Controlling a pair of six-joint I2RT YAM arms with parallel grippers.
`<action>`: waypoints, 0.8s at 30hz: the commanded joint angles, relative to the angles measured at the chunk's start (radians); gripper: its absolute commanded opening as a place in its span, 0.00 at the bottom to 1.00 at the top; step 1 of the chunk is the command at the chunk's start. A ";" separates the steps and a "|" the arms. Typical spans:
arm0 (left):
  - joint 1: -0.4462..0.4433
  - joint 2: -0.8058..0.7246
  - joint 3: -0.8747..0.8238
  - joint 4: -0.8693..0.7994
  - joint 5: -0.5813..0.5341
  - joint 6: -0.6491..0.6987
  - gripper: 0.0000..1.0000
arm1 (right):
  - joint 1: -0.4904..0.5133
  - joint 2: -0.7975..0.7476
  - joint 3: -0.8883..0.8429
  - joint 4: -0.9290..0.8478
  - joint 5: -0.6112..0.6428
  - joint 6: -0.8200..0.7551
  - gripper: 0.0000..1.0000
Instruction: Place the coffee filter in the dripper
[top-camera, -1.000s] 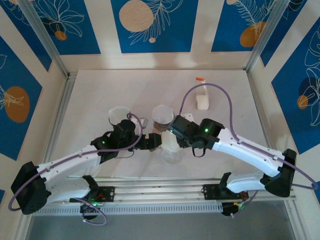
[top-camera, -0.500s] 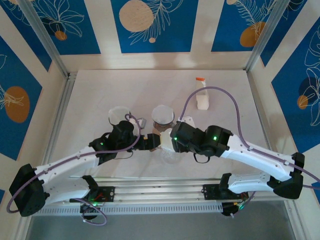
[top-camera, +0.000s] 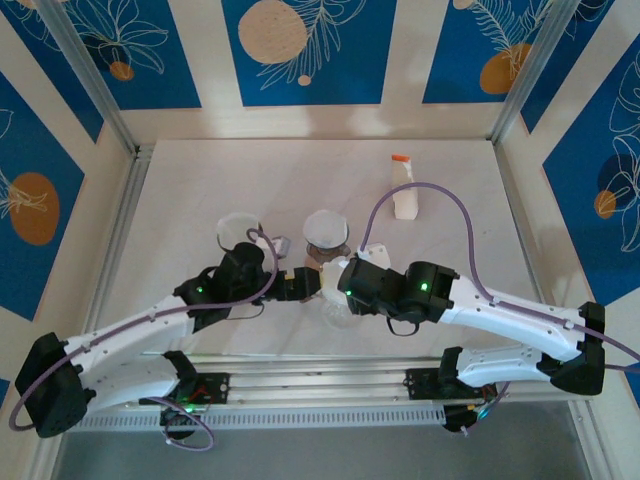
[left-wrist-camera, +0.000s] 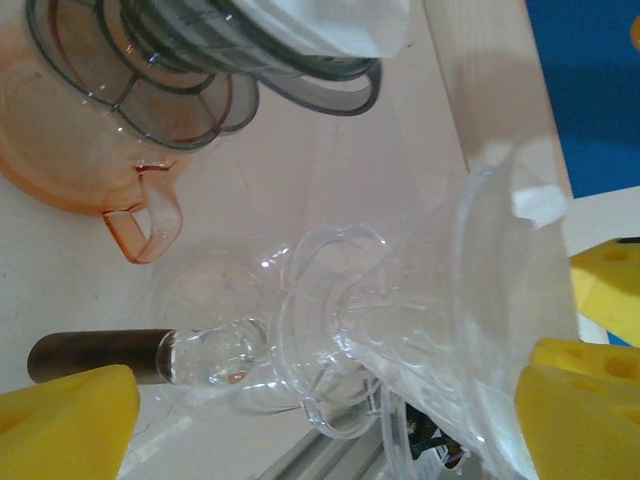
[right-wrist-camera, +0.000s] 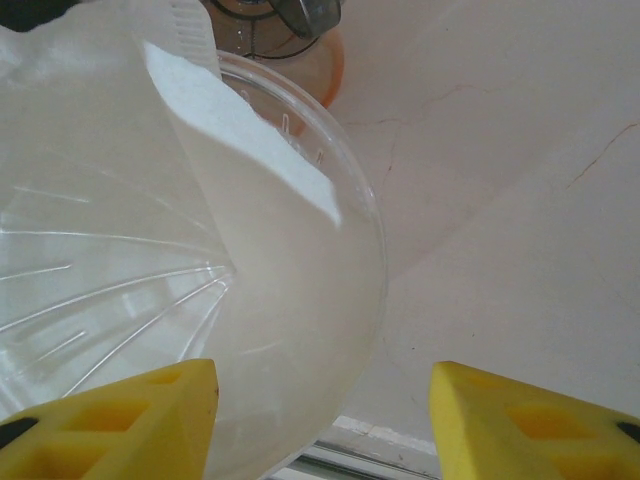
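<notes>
Paper filter (right-wrist-camera: 280, 260) leans inside the clear dripper (left-wrist-camera: 400, 320), likely why left end effector (left-wrist-camera: 320, 400) and right end effector (right-wrist-camera: 320, 395) both stand released beside it.

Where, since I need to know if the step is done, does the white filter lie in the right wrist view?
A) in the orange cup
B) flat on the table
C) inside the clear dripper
C: the coffee filter leans on the inner wall of the dripper, beside its ribs.
</notes>
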 joint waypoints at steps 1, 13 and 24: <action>0.008 -0.036 -0.006 0.022 0.007 0.000 0.98 | 0.006 -0.008 -0.008 -0.006 0.025 0.027 0.59; 0.002 0.043 -0.019 0.068 0.073 -0.004 0.97 | 0.007 0.002 0.001 -0.002 0.019 0.026 0.59; 0.002 0.035 -0.042 0.055 0.056 -0.019 0.91 | -0.040 -0.002 0.103 -0.054 0.019 -0.039 0.65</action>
